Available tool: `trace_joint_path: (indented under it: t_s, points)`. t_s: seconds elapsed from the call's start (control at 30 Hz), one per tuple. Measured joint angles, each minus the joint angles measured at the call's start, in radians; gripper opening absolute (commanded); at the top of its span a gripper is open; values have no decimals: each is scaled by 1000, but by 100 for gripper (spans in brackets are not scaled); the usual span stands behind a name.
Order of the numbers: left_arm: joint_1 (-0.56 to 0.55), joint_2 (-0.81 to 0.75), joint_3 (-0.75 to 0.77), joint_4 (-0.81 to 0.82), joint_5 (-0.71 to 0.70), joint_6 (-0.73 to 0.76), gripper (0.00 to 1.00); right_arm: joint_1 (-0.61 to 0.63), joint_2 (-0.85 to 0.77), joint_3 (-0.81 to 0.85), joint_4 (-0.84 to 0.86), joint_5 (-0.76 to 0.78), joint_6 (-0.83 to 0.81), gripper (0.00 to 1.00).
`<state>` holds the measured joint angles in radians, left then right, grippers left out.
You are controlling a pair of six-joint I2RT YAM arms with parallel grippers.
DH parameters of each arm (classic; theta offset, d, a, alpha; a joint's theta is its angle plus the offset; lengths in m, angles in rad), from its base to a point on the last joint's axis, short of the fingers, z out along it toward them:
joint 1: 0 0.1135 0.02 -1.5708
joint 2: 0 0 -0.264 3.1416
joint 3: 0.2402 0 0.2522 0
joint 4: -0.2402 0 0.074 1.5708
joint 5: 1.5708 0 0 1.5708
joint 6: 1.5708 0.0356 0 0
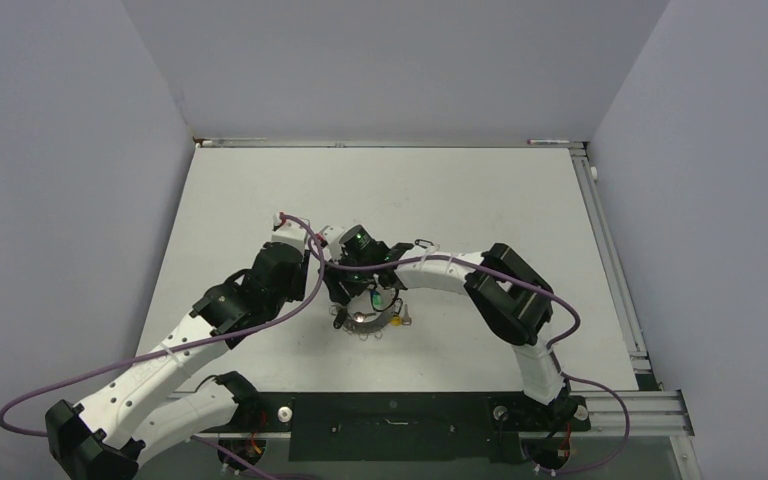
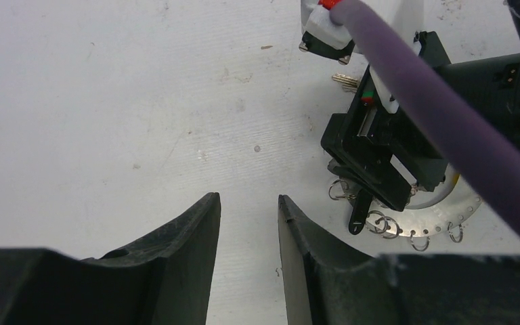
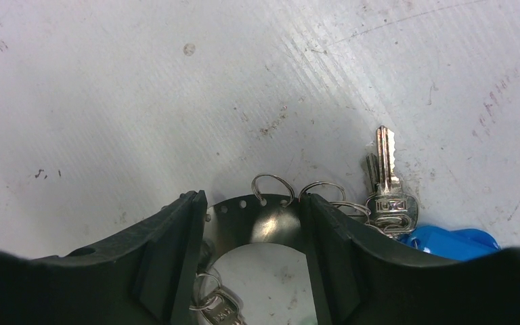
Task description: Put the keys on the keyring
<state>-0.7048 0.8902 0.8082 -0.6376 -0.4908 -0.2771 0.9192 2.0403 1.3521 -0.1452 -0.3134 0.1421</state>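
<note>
The keyring (image 3: 271,220), a flat grey ring with small holes along its rim, lies on the table under my right gripper (image 3: 254,200). The jaws stand apart over its arc and the ring runs on beneath both fingers. Wire loops hang from the rim. A silver key (image 3: 387,183) and a blue key head (image 3: 457,242) lie to the right, another key (image 3: 220,311) at lower left. In the top view the keyring (image 1: 365,322) sits mid-table beneath the right gripper (image 1: 365,300). My left gripper (image 2: 247,203) is open over bare table, left of the keyring (image 2: 447,213) and a black key head (image 2: 359,217).
The right arm's purple cable (image 2: 447,128) crosses the left wrist view above the ring. A silver key (image 2: 345,80) lies beyond the right gripper. Both arms meet closely at mid-table (image 1: 260,200), inside grey side walls.
</note>
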Motion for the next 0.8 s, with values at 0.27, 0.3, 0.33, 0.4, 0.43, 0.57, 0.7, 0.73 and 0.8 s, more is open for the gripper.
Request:
trace_joint_path:
  t_s: [0.27, 0.3, 0.33, 0.4, 0.43, 0.57, 0.7, 0.73, 0.8]
  points:
    - [9, -3, -2, 0, 2, 1, 34, 24, -1, 12, -23, 42, -5, 55]
    - [10, -5, -2, 0, 1, 1, 34, 25, -1, 16, -28, 45, -8, 55]
    - [13, -8, -2, 0, 1, 1, 33, 26, -1, 19, -32, 49, -10, 55]
    - [14, -16, -2, 0, 0, 1, 33, 26, -1, 28, -44, 56, -17, 55]
    - [14, -20, -2, 0, 0, 1, 33, 26, -1, 34, -51, 57, -20, 55]
    - [18, -41, -2, 0, -7, 0, 33, 27, -1, 47, -52, 53, -27, 55]
    - [29, -92, -12, 10, -29, -2, 33, 32, -1, 51, -50, 48, -31, 55]
    - [32, -108, -15, 12, -34, -3, 34, 32, -1, 53, -51, 47, -32, 55]
    - [37, -138, -19, 13, -49, -4, 34, 33, 1, 59, -52, 47, -34, 55]
